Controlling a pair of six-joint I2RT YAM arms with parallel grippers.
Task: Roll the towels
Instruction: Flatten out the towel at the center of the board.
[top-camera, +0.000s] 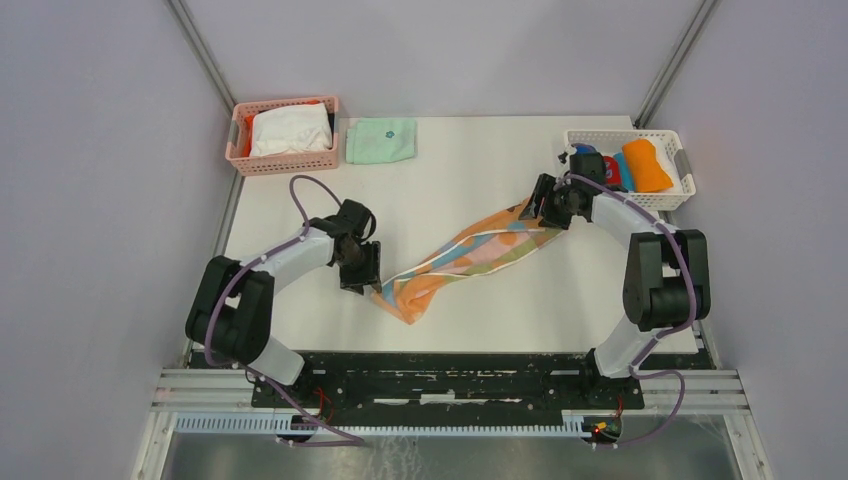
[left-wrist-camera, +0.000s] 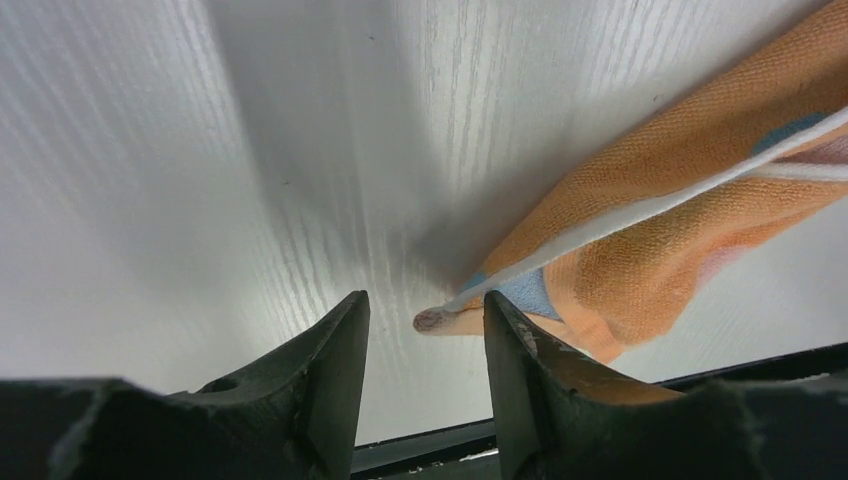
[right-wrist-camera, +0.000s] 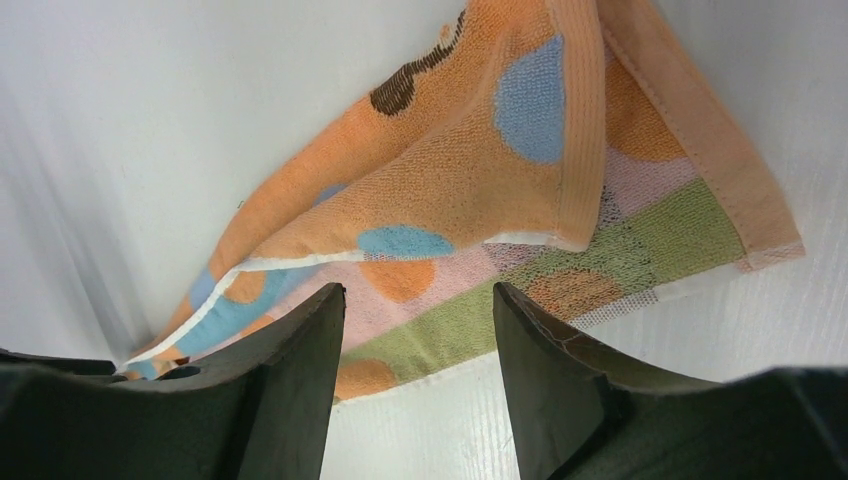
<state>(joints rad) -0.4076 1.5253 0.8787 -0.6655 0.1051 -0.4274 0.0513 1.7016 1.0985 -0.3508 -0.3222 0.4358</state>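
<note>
**Robotics laboratory test cell, overhead view.** Plain pale walls (top-camera: 90, 150) are enclosing a white table (top-camera: 470, 170) on three sides, with bare metal struts (top-camera: 205, 55) running up the rear corners. The left arm (top-camera: 290, 255) and the right arm (top-camera: 655, 270), both small robot manipulators, are standing bolted to a black mounting plate (top-camera: 440, 372), which is lying across aluminium rails (top-camera: 200, 385) at the near edge. Purple cables (top-camera: 313, 179) are looping exposed along both arms. Household goods are appearing only as loose items: a patterned towel (top-camera: 470, 255) on the tabletop, and a pink basket (top-camera: 285, 165) and a white basket (top-camera: 655, 200), each holding cloths, at the far corners.
</note>
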